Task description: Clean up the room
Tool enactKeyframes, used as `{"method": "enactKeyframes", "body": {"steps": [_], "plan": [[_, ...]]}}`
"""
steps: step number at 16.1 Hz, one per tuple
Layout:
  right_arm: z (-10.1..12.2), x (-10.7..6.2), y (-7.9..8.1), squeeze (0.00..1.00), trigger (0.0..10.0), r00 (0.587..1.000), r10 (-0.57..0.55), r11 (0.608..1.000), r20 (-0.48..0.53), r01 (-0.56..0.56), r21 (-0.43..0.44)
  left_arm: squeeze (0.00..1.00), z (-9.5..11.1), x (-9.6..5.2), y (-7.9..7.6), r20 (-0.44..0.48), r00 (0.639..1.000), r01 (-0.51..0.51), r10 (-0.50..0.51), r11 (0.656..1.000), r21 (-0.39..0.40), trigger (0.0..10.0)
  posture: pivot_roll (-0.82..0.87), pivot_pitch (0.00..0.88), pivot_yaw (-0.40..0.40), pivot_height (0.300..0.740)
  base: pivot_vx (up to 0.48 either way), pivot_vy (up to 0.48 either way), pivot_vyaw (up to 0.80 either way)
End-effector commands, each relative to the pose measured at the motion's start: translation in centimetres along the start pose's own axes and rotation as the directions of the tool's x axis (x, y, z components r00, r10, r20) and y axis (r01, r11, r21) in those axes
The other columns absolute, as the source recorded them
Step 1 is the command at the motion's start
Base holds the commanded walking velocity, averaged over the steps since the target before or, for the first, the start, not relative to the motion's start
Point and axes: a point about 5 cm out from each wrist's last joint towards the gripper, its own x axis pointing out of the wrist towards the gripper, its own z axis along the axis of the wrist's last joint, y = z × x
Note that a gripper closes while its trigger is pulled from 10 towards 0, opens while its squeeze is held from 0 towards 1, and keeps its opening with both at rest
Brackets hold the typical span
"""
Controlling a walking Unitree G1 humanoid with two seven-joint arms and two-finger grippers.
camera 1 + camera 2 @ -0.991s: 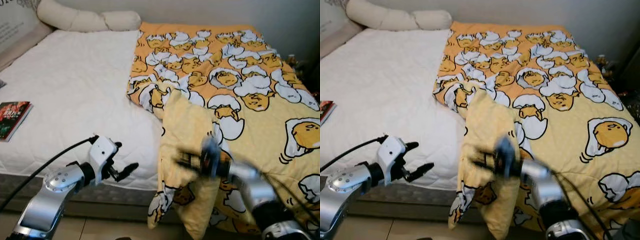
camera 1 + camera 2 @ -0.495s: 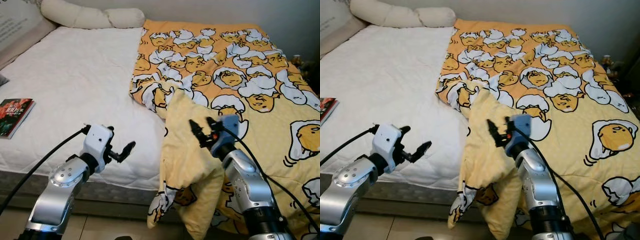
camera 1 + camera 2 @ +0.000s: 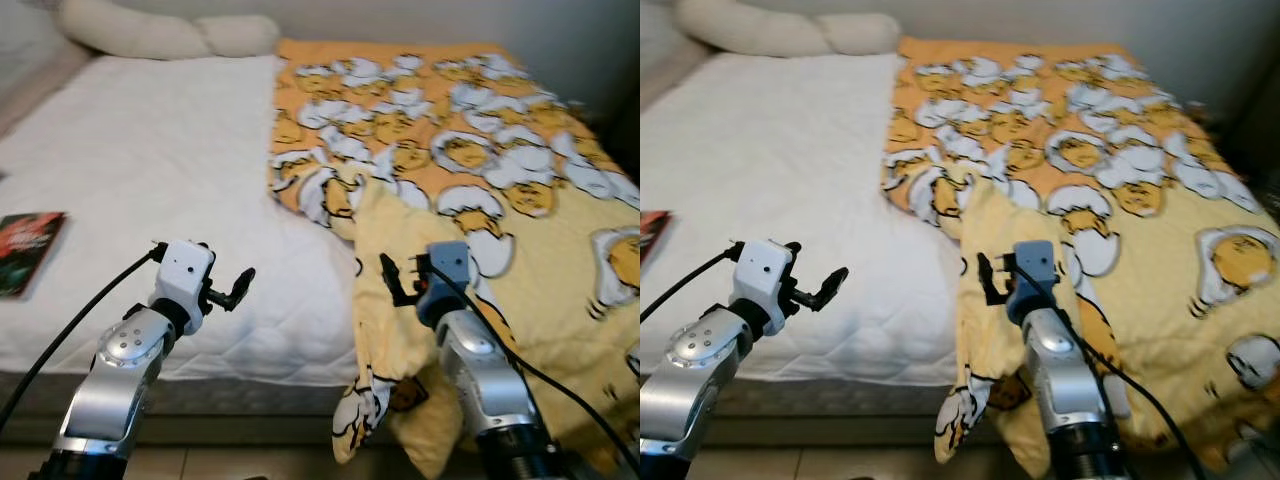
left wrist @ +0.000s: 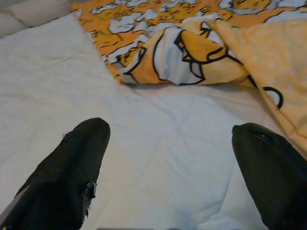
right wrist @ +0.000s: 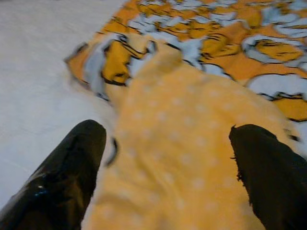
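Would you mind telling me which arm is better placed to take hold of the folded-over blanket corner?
The right. Its gripper hovers open directly over the folded yellow blanket corner, while the left gripper is open over the bare white mattress, off to the side.

White sheet (image 3: 170, 170) lies bare between book (image 3: 25, 250) and blanket (image 3: 480, 170); the blanket's turned-back fold (image 3: 395, 300) bunches at the bed's edge.

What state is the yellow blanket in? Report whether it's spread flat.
Not fully spread. The blanket covers only the bed's right side, its near corner folded back, pale underside up and hanging over the mattress edge.
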Motion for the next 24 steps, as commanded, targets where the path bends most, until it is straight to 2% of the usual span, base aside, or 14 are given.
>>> {"method": "enactKeyframes", "body": {"steps": [1,7,9,11,13,15,17,18,19,20,21,22,24], "plan": [[0.1,0.0,-0.1,1.0,10.0,1.0,-0.01,1.0,-0.007,0.01,-0.011,0.96,0.0,0.0,0.2,-0.004,1.0,-0.011,0.011,1.0,0.012,10.0,0.1,0.0,0.008,0.74,0.0,0.442,0.0],[-0.1,0.1,0.5,1.0,10.0,1.0,0.013,1.0,-0.016,-0.013,-0.016,0.95,0.1,0.2,0.1,-0.001,1.0,-0.008,0.008,1.0,0.012,10.0,0.11,0.0,0.006,0.74,0.0,0.435,0.0],[0.0,0.1,0.5,1.0,10.0,1.0,0.012,1.0,-0.012,-0.012,-0.015,0.98,0.2,0.2,0.2,-0.005,1.0,-0.016,0.017,0.998,0.067,10.0,0.11,0.0,0.006,0.74,0.0,-0.24,0.0],[-0.1,0.3,0.5,1.0,10.0,1.0,0.016,1.0,-0.018,-0.017,-0.018,0.98,0.1,0.2,0.1,-0.003,1.0,-0.01,0.01,0.999,0.053,10.0,0.1,0.0,0.007,0.74,0.0,-0.48,0.0],[-0.3,0.8,0.5,1.0,10.0,0.998,0.039,0.998,-0.043,-0.041,-0.044,0.96,0.2,0.2,-0.1,0.003,1.0,0.007,-0.007,1.0,0.021,10.0,0.11,0.0,0.007,0.74,0.0,0.0,0.0],[-0.6,2.0,0.1,1.0,10.0,0.989,0.076,0.992,-0.126,-0.088,-0.092,0.95,0.3,0.0,-0.5,-0.001,0.998,0.064,-0.064,0.997,0.045,10.0,0.12,0.0,0.003,0.74,0.0,0.0,0.0],[-1.0,3.2,-1.0,1.0,10.0,0.977,0.027,0.981,-0.211,-0.066,-0.18,0.96,0.4,-0.3,-0.6,-0.01,0.995,0.102,-0.101,0.993,0.056,10.0,0.13,0.0,-0.001,0.74,0.0,0.0,0.0],[-1.1,3.3,-1.1,1.0,10.0,0.976,0.024,0.981,-0.215,-0.065,-0.184,0.96,0.4,-0.3,-0.6,-0.011,0.995,0.104,-0.103,0.993,0.056,10.0,0.13,0.0,-0.001,0.74,0.0,0.0,0.0],[-2.0,3.8,-1.3,1.0,10.0,0.95,0.023,0.97,-0.312,-0.097,-0.224,0.95,0.0,-0.6,-0.5,-0.036,0.992,0.122,-0.12,0.991,0.061,10.0,0.14,0.0,-0.004,0.74,0.0,0.0,0.0],[-2.8,4.0,-1.5,0.07,10.0,0.924,0.017,0.97,-0.382,-0.109,-0.218,0.96,-0.4,-0.8,-0.5,-0.06,0.987,0.151,-0.147,0.986,0.067,10.0,0.14,0.0,-0.005,0.74,0.0,0.0,0.0],[-3.3,4.0,-1.7,0.0,10.0,0.91,0.012,0.97,-0.415,-0.111,-0.215,0.95,-0.5,-1.0,-0.6,-0.068,0.984,0.167,-0.162,0.983,0.071,10.0,0.15,0.0,-0.005,0.74,0.0,0.0,0.0],[-4.1,3.9,-2.1,0.0,10.0,0.887,-0.023,0.965,-0.462,-0.101,-0.242,0.96,-0.7,-1.3,-0.8,-0.085,0.976,0.205,-0.199,0.976,0.069,10.0,0.15,0.0,-0.005,0.74,0.0,0.0,0.0],[-4.7,3.8,-2.9,0.0,10.0,0.873,-0.123,0.943,-0.472,-0.045,-0.328,0.96,-0.9,-1.8,-1.2,-0.108,0.96,0.267,-0.26,0.962,0.055,10.0,0.16,0.0,-0.003,0.74,0.0,0.0,0.0]]}}
